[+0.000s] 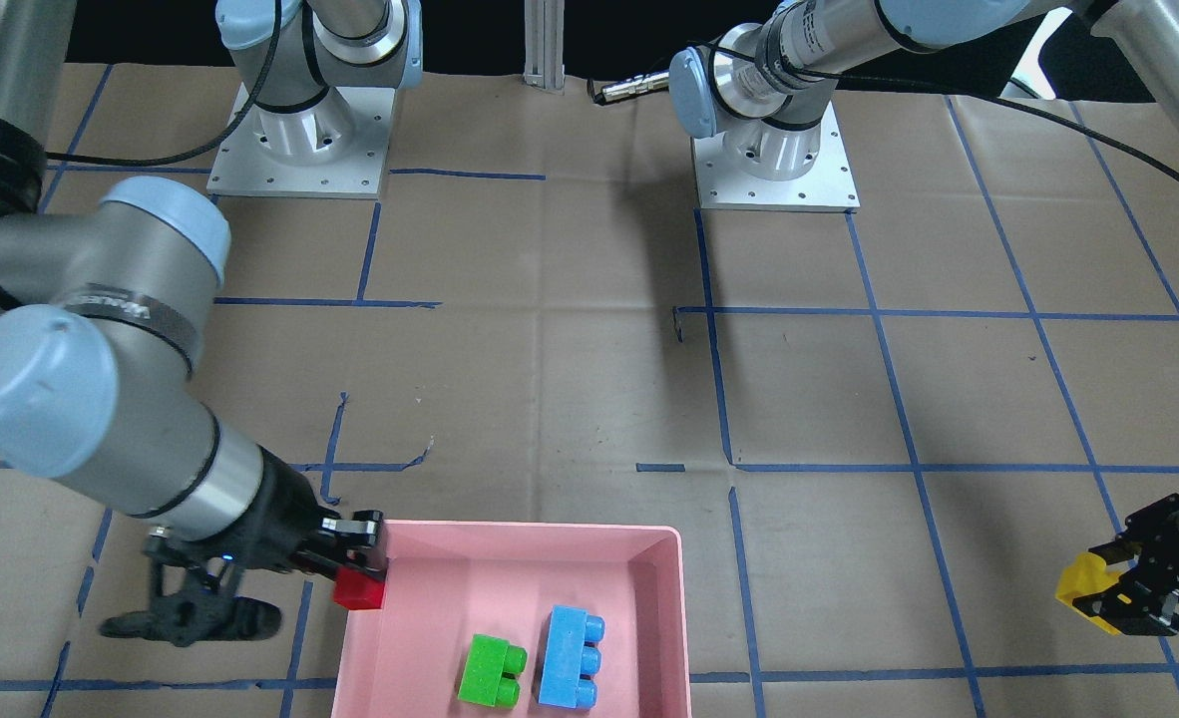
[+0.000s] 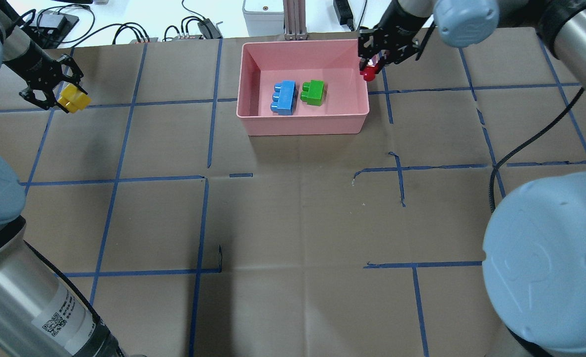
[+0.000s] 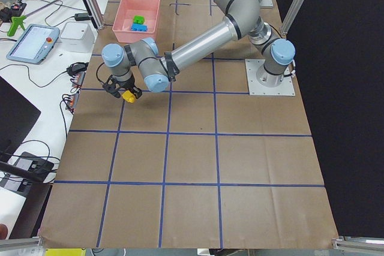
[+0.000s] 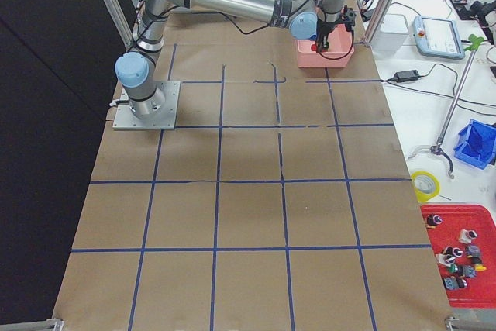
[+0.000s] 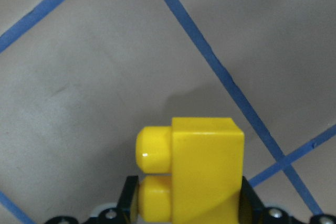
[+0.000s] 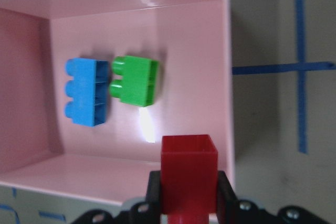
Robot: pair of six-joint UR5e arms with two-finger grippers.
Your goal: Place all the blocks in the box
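The pink box (image 2: 253, 74) stands at the far middle of the table, with the blue brick (image 2: 283, 97) and the green brick (image 2: 314, 92) lying side by side in it. My right gripper (image 2: 371, 69) is shut on the red brick (image 2: 369, 75) and holds it over the box's right rim; the red brick (image 6: 189, 174) fills the bottom of the right wrist view. My left gripper (image 2: 67, 96) is shut on the yellow brick (image 2: 74, 100) and holds it above the table far left of the box. The yellow brick (image 5: 202, 174) is at the bottom middle of the left wrist view.
The table is covered in brown paper with a grid of blue tape (image 2: 208, 124). Cables and devices (image 2: 194, 27) lie beyond the far edge. The arm bases (image 1: 300, 140) stand on the robot's side. In the exterior right view a red tray (image 4: 465, 257) of parts sits off the table.
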